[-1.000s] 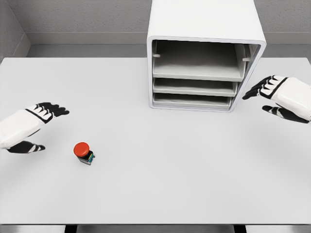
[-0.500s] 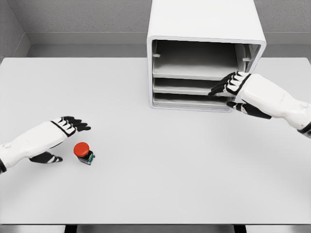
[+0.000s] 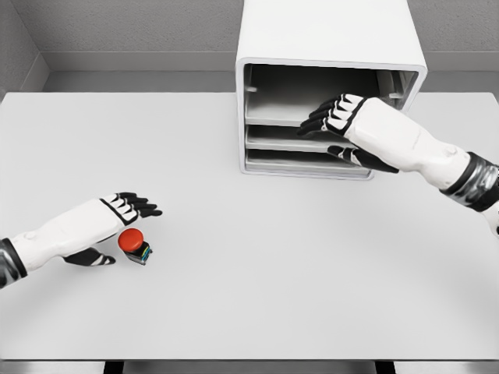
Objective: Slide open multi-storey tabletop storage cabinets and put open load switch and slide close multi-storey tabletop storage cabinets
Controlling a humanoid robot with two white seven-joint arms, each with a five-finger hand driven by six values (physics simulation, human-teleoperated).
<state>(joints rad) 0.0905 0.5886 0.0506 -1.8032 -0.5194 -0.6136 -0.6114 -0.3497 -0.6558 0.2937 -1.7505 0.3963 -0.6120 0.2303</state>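
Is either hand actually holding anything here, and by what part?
Nothing is held. The left hand is open beside the red switch; the right hand is open before the cabinet trays.

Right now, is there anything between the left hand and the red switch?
Nothing visible. The left hand is open right beside the red switch, with bare table around them. The right hand is away at the cabinet.

Right hand (image 3: 343,128) moved left across the cabinet (image 3: 327,47) front, left hand (image 3: 105,230) closer to red switch (image 3: 133,244)
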